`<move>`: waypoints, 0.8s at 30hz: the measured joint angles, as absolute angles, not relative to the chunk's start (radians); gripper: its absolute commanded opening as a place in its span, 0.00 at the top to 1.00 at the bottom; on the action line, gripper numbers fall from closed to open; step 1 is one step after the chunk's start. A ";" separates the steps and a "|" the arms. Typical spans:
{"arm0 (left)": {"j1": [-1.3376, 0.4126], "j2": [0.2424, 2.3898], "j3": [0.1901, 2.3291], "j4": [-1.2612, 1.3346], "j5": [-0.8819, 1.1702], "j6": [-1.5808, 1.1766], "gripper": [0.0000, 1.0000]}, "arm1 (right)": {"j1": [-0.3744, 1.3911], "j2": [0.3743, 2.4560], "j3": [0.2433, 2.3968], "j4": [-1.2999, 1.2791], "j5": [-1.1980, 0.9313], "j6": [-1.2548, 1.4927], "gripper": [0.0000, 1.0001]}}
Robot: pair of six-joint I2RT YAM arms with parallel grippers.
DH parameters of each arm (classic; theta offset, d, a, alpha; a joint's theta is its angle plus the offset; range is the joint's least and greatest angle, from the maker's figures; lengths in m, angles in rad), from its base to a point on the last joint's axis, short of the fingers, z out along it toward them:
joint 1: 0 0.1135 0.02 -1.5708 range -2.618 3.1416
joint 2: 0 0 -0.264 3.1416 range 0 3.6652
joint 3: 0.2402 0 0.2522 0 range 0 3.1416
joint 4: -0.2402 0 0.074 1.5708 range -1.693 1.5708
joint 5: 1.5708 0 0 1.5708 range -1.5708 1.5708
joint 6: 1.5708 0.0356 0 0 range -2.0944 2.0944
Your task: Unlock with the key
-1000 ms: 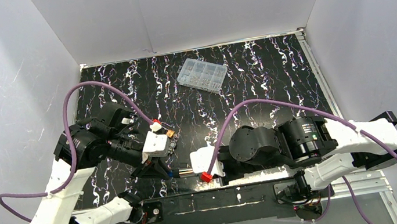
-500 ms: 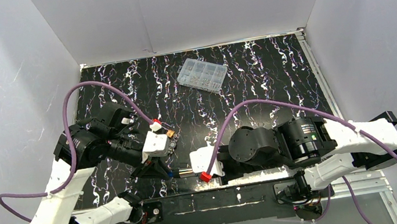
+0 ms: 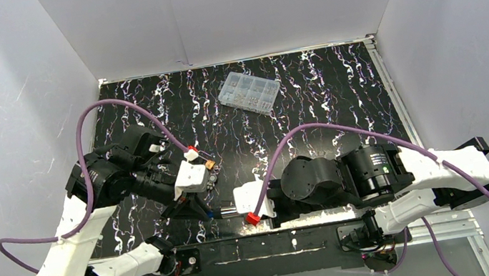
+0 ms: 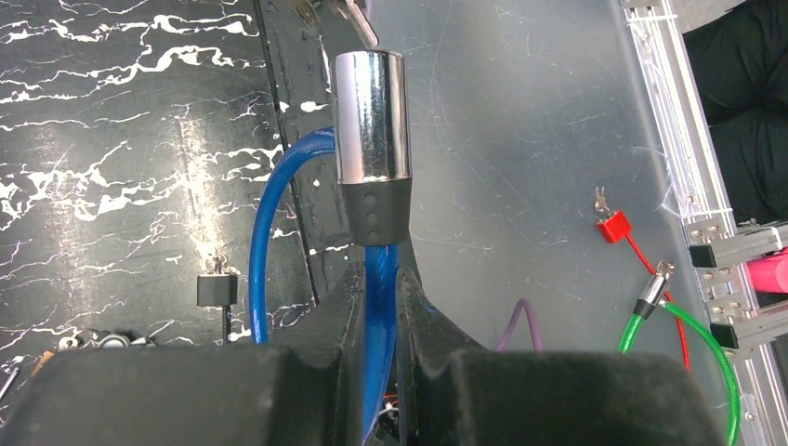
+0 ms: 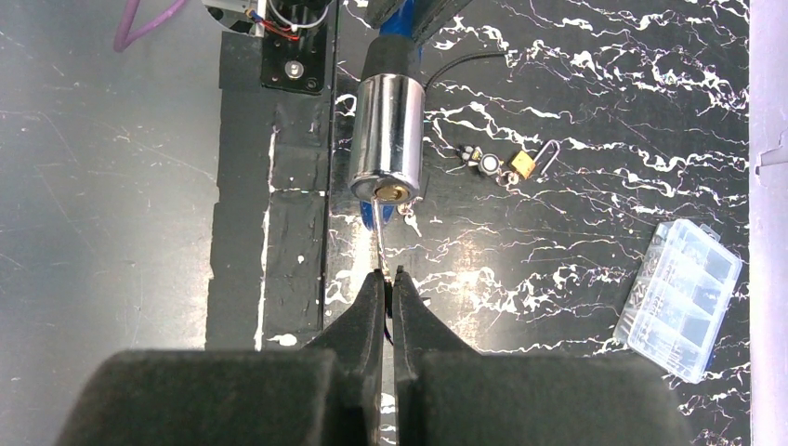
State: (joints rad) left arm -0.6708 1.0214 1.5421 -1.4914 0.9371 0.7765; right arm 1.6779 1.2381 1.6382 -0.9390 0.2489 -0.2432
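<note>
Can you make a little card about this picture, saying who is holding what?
Left end effector: shut on the blue cable, right behind the shiny lock
Right end effector: shut on the key
Key tip: at the keyhole; how deep it goes is not visible
Farther back: clear parts box

White walls [image 3: 231,10] on three sides; black white-veined tabletop [image 3: 336,89]; lighting apparently even.
</note>
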 measured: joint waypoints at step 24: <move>-0.670 1.023 1.547 -1.491 0.923 0.723 1.00 | 1.671 1.246 1.639 -0.929 0.262 -0.266 0.99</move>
